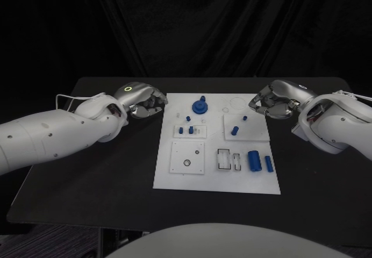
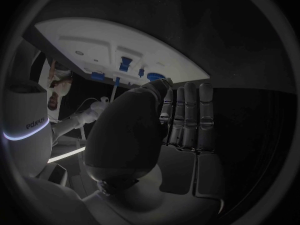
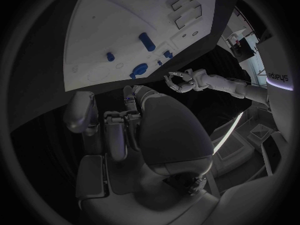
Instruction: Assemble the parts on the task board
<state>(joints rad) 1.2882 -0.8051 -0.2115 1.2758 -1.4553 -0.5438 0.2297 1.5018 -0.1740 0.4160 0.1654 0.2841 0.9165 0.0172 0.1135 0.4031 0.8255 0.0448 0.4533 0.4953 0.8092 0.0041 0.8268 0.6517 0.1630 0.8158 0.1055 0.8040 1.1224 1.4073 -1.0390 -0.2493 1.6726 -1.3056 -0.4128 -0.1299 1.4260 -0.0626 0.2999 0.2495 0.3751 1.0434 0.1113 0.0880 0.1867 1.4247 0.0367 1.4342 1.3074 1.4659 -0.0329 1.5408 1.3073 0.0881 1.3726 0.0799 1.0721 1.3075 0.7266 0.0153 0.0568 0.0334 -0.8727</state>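
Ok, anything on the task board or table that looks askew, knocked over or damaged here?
Nothing stands out. The task board lies flat and square on the table, its blue parts sit on it, and the left hand and right hand hold nothing beside it.

A robotics lab test station: a black counter [image 1: 93, 177] backed by black curtains [image 1: 186, 37], with a white task board [image 1: 217, 180] at its centre.
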